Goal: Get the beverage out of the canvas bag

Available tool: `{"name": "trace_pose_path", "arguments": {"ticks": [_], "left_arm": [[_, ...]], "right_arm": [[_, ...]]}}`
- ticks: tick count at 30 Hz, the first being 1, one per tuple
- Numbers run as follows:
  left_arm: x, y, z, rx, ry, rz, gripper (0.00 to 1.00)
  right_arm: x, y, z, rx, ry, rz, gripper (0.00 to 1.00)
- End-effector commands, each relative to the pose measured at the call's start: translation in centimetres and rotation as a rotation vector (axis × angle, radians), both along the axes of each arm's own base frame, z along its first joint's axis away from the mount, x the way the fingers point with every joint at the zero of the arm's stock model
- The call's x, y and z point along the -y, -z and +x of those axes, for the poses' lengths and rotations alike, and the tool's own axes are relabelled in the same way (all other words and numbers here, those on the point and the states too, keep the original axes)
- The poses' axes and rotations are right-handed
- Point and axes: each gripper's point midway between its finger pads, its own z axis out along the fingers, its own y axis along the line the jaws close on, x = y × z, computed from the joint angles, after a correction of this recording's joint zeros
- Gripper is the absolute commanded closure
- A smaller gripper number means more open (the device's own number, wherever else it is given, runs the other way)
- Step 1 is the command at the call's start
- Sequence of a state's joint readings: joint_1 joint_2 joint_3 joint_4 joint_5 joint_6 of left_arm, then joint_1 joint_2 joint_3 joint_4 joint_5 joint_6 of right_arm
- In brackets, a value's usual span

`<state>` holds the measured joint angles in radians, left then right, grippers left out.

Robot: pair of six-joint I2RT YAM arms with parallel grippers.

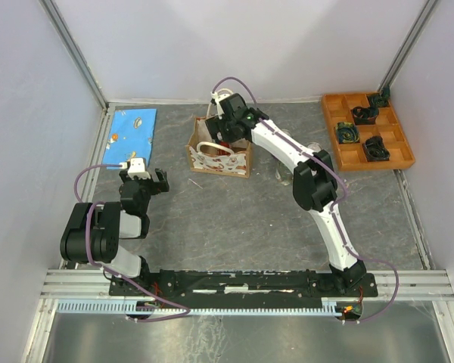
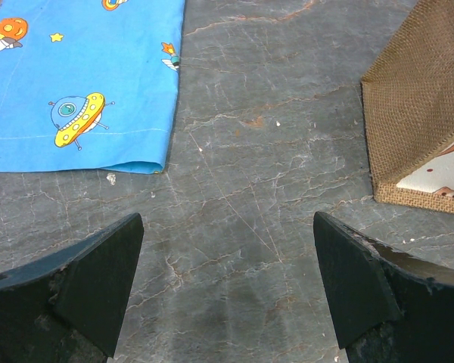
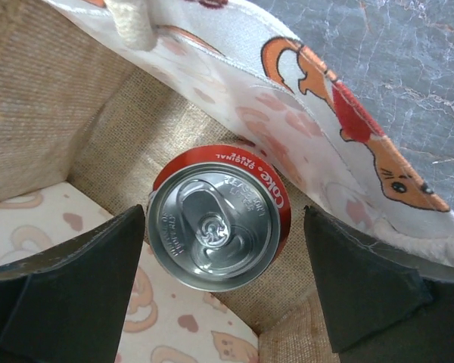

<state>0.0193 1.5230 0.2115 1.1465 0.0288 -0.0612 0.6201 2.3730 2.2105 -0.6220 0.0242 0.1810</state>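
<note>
The canvas bag (image 1: 228, 160) stands open at the table's far middle, tan burlap with white cat-print sides and cream handles. In the right wrist view a red Coke can (image 3: 216, 227) stands upright inside it, its silver top facing the camera, on the burlap floor. My right gripper (image 3: 223, 219) is open just above the can, one finger on each side and the left one close to its rim. In the top view that gripper (image 1: 227, 127) hangs over the bag's mouth. My left gripper (image 2: 227, 219) is open and empty over bare table, left of the bag (image 2: 420, 98).
A blue cartoon-print cloth (image 1: 132, 128) lies at the far left and also shows in the left wrist view (image 2: 83, 76). An orange compartment tray (image 1: 348, 155) with dark items sits at the far right. White walls enclose the table.
</note>
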Motion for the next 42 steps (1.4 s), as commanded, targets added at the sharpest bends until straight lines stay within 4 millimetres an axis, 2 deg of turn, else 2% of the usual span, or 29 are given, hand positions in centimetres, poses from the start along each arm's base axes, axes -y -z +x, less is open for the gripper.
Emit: {"name": "trace_pose_path", "arguments": {"ticks": [1,4,6,7,8,11,12,16,23,26,30,35,42], "left_arm": [[-0.2,-1.8,0.9,0.062,0.002,0.045,0.01],[-0.2,-1.8,0.9,0.062,0.001,0.045,0.01],[-0.2,-1.8,0.9,0.062,0.002,0.045,0.01],[-0.2,-1.8,0.9,0.061,0.001,0.045,0.01],[-0.2,-1.8,0.9,0.063,0.001,0.045,0.01],[-0.2,-1.8,0.9,0.062,0.001,0.045,0.01],[-0.2,-1.8,0.9,0.061,0.0,0.045,0.01],[-0.2,-1.8,0.9,0.062,0.002,0.045,0.01],[-0.2,-1.8,0.9,0.063,0.002,0.045,0.01],[-0.2,-1.8,0.9,0.063,0.0,0.045,0.01],[-0.2,-1.8,0.9,0.063,0.002,0.045,0.01],[-0.2,-1.8,0.9,0.062,0.001,0.045,0.01],[-0.2,-1.8,0.9,0.061,0.001,0.046,0.01]], "right_arm": [[0.1,-0.5,0.8,0.035,0.008,-0.028,0.09],[0.3,-0.2,0.8,0.032,0.007,-0.04,0.15],[0.3,0.1,0.8,0.031,0.003,-0.047,0.25],[0.4,0.2,0.8,0.031,0.002,-0.05,0.36],[0.4,0.2,0.8,0.032,-0.001,-0.052,0.53],[0.4,-0.1,0.8,0.039,-0.003,-0.055,0.95],[0.4,-0.4,0.9,0.045,-0.004,-0.053,1.0],[0.3,-4.4,1.4,0.119,-0.01,-0.022,1.0],[-0.6,-15.7,1.7,0.314,-0.019,0.146,1.0],[-0.6,-20.0,1.3,0.388,-0.028,0.211,1.0],[0.3,-24.1,0.0,0.446,-0.021,0.253,1.0],[2.9,-27.7,-2.6,0.528,0.002,0.276,1.0],[8.4,-27.8,-8.3,0.545,0.028,0.2,1.0]]}}
